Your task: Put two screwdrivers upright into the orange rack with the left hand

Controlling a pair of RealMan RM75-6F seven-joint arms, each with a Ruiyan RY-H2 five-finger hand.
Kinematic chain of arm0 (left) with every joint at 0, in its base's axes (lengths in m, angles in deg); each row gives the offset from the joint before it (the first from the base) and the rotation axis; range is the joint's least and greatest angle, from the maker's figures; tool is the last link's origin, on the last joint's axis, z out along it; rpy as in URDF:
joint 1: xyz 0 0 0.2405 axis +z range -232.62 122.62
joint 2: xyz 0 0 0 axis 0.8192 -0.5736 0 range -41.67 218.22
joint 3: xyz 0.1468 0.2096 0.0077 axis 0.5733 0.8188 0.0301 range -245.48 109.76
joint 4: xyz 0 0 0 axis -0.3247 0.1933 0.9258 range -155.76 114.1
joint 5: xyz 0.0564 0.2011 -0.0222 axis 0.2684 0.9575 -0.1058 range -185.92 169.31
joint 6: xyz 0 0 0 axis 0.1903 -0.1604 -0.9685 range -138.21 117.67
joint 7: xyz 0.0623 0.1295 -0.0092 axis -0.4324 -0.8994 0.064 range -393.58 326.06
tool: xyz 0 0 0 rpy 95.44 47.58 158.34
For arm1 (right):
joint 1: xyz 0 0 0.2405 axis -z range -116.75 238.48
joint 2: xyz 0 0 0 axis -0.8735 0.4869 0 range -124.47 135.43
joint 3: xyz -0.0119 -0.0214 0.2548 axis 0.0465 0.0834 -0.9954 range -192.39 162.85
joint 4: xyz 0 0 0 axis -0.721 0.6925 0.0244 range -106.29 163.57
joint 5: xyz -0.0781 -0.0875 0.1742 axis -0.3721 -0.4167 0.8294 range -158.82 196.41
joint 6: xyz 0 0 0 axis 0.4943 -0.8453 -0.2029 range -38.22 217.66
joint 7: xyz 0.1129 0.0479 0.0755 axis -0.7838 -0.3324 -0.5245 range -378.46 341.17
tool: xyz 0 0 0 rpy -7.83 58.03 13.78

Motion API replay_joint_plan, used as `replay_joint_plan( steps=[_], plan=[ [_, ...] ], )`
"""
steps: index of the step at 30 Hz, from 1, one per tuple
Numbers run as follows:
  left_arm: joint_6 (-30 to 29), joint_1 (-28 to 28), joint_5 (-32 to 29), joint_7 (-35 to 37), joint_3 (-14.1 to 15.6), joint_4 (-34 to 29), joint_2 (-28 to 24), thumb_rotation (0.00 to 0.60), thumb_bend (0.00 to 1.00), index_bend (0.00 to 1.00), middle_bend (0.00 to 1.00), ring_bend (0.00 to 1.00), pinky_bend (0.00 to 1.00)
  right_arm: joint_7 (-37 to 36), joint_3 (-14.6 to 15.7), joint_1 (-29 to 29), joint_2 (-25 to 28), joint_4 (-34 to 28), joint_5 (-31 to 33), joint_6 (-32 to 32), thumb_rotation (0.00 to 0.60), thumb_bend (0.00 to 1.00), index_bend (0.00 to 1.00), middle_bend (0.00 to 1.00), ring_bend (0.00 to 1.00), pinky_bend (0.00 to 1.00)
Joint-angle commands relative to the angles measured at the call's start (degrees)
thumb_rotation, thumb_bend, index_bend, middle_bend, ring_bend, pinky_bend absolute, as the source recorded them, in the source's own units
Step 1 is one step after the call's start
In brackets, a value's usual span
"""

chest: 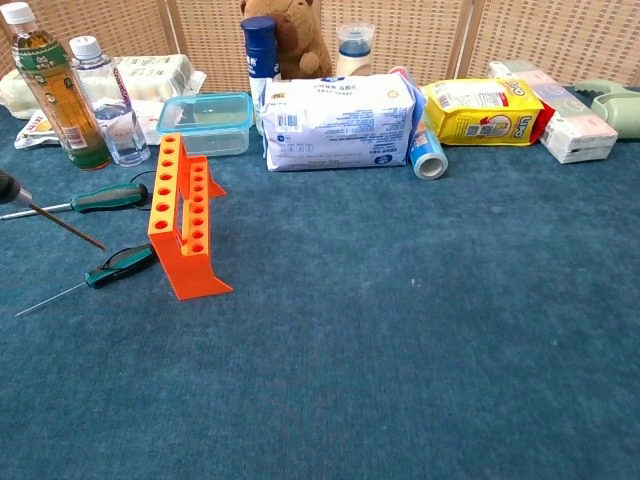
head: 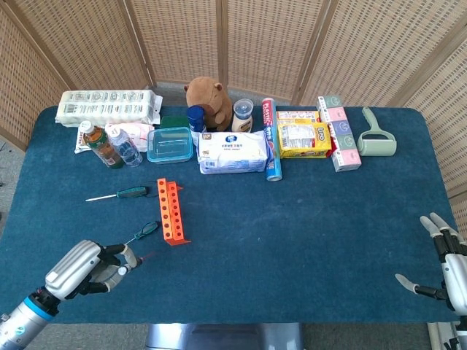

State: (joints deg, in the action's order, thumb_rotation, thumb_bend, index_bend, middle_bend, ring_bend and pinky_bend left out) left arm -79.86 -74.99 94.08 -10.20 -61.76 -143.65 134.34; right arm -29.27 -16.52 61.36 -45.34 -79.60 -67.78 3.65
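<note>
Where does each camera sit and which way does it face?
Head view: high above the near edge, looking down on the whole table; shows the left hand holding a screwdriver, and the right hand.
Chest view: low at the near edge, looking across the table toward the screen; only the held screwdriver shows.
Both show the rack and two lying screwdrivers.

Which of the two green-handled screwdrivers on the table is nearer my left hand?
The smaller screwdriver at the orange rack's near end; the larger screwdriver lies farther from the left hand.

Left hand grips a screwdriver near the orange rack.
</note>
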Motion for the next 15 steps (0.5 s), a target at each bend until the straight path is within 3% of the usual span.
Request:
replay_joint_plan(
  steps=[1, 11, 15],
  plan=[
    [0.19, -0.34, 0.72, -1.44, -0.36, 0.69, 0.74, 0.600, 0.47, 0.52, 0.92, 0.93, 0.97, -0.02, -0.04, 0.00, -0.03, 0.02, 0.07, -0.01, 0.539, 0.00, 0.04, 0.00, 0.01, 0.00],
    [-2.42, 0.36, -0.43, -3.64, -1.92, 1.58, 2.99, 0.600, 0.47, 0.52, 0.92, 0.93, 0.97, -0.66, -0.01, 0.07, 0.23, 0.16, 0.02, -0.07, 0.537, 0.00, 0.04, 0.00, 0.01, 0.00],
    [-4.23, 0.94, -0.85, -7.61, -3.23, 2.71, 4.76, 0.600, 0.48, 0.52, 0.92, 0.93, 0.97, -0.63, 0.00, 0.01, 0.24, 0.12, 0.13, 0.10, 0.540, 0.00, 0.04, 0.00, 0.01, 0.00]
  ],
)
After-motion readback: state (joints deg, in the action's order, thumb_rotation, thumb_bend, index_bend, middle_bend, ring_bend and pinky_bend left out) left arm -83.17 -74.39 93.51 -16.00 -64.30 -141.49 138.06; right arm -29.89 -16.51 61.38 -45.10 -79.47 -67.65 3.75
